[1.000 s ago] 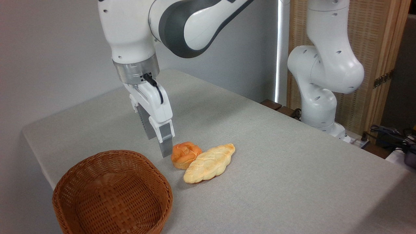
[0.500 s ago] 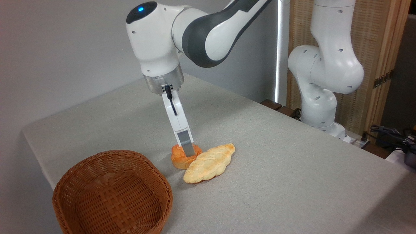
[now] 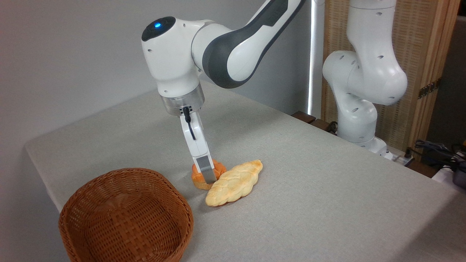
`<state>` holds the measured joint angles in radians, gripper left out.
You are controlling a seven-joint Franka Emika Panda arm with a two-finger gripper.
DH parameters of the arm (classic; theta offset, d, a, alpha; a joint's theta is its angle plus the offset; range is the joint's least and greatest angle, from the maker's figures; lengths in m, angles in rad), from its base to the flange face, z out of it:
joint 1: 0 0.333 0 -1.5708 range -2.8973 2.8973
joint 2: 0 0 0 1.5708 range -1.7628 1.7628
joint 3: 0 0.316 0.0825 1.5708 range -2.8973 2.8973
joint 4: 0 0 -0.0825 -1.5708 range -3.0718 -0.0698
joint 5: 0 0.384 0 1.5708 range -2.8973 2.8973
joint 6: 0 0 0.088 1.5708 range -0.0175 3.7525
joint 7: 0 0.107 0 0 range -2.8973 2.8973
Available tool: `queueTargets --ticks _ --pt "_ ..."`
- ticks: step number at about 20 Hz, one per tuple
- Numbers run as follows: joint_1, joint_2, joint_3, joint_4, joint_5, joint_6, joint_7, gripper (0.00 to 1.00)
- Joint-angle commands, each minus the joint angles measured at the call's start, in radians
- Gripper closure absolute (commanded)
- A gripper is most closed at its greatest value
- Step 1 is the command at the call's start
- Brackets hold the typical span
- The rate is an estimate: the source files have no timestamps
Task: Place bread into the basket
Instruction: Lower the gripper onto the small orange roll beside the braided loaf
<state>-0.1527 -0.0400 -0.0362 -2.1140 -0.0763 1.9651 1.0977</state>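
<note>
Tool (image 3: 205, 176) down on the bun (image 3: 217, 168); only one finger visible, grip state unclear; bun on surface (image 3: 327, 189) touching loaf (image 3: 235, 183); basket (image 3: 125, 216) near-left, nothing in it.

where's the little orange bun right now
The bun sits on the grey table near the middle of the view, touching the left end of the pale braided loaf, up and to the right of the basket, with the tool down over it.
</note>
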Motion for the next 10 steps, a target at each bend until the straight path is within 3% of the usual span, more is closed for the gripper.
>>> queueTargets --ticks 1,10 --pt "-0.022 0.011 0.004 0.002 0.009 0.032 0.007 0.0" --pt "-0.034 0.029 0.004 0.002 0.009 0.073 0.014 0.0"
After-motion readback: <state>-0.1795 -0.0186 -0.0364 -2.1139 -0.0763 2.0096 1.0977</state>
